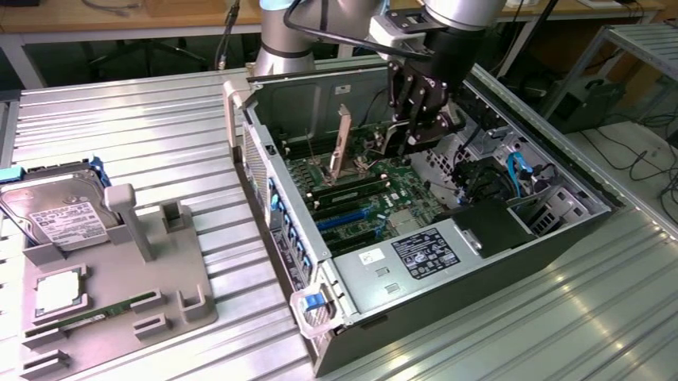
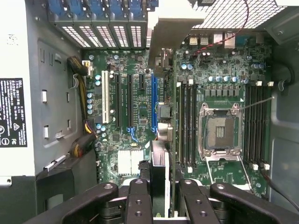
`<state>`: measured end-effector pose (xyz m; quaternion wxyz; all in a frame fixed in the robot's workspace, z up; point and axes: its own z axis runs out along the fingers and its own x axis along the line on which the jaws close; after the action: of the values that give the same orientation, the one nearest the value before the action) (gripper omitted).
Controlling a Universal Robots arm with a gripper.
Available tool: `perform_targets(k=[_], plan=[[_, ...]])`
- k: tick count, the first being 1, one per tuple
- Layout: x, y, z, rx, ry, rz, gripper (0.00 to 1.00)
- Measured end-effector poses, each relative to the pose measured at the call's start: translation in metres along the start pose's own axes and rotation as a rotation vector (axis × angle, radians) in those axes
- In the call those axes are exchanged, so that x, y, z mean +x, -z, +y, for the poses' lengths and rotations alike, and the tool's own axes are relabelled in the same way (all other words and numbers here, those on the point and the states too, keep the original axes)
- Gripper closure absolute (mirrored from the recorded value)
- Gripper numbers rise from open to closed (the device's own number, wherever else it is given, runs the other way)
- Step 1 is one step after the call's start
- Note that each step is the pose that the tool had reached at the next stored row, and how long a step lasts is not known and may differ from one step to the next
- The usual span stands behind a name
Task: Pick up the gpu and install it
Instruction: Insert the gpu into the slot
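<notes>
While the jaws (image 1: 415,133) hung inside the open computer case (image 1: 551,230), the gpu (image 2: 160,172) was seen pinched edge-on between them in the wrist view, its bracket (image 2: 169,29) ahead, above the motherboard (image 2: 219,88); a hard drive (image 1: 59,214) on the surface (image 1: 159,135) was shown well apart.

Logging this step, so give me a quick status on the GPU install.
Pincer shut on the gpu, card held edge-on. Hanging inside the open computer case, above the motherboard slots. Nothing seen in the way.
</notes>
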<state>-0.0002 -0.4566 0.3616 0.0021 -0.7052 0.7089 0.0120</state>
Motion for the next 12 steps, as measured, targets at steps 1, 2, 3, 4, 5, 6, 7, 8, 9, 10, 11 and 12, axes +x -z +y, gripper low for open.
perform_targets(k=[1,2,3,4,5,6,7,8,9,10,11,12], plan=[[0.0,-0.0007,0.0,0.0,0.0,0.0,0.72],[0.0,-0.0014,0.0,0.0,0.0,0.0001,0.72],[0.0001,-0.002,0.0,0.0,0.0,0.0,0.72],[0.0001,-0.0034,0.0,0.0,0.0,0.0,0.72],[0.0001,-0.0042,-0.0001,0.0,0.0,0.0,0.72],[0.0001,-0.0047,0.0,0.0,0.0,0.0,0.72],[0.0001,-0.0057,0.0,0.0,0.0,0.0,0.72],[0.0002,-0.0071,0.0,0.0,0.0,0.0,0.72],[0.0002,-0.0079,0.0,0.0,0.0,0.0,0.72],[0.0002,-0.0085,0.0,0.0,0.0,0.0,0.72],[0.0003,-0.0091,0.0,0.0,0.0,0.0,0.72],[0.0004,-0.0096,0.0,0.0001,0.0,-0.0001,0.72]])
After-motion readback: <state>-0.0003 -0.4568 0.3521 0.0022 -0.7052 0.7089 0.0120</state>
